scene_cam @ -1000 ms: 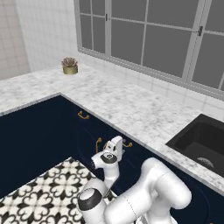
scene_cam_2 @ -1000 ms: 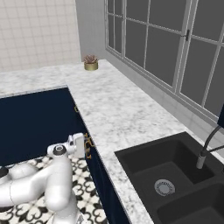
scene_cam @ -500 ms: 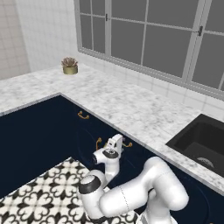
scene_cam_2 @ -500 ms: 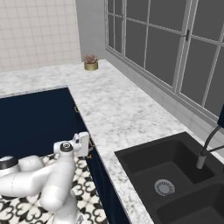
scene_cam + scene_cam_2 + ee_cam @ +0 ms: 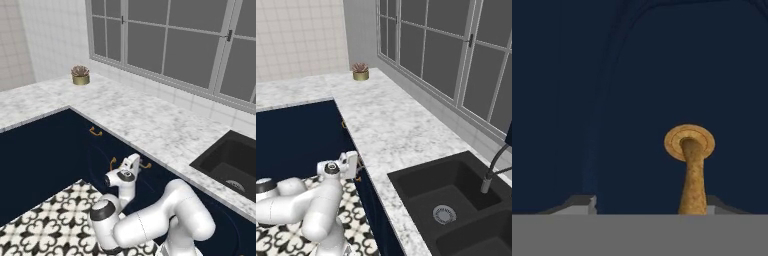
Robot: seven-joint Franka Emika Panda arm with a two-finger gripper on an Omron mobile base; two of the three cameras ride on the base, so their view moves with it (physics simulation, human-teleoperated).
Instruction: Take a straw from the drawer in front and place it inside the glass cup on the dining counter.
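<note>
Your view takes in the marble worktop running under the windows, with the black sink set into its near right end. Below it stands the navy drawer, shut flush with its front. Your gripper is pressed up against that front at the brass handle, whose post rises between the finger tips in the hand view. You cannot tell whether the jaws are clamped on it. Far left on the worktop, a small potted plant sits by the wall.
</note>
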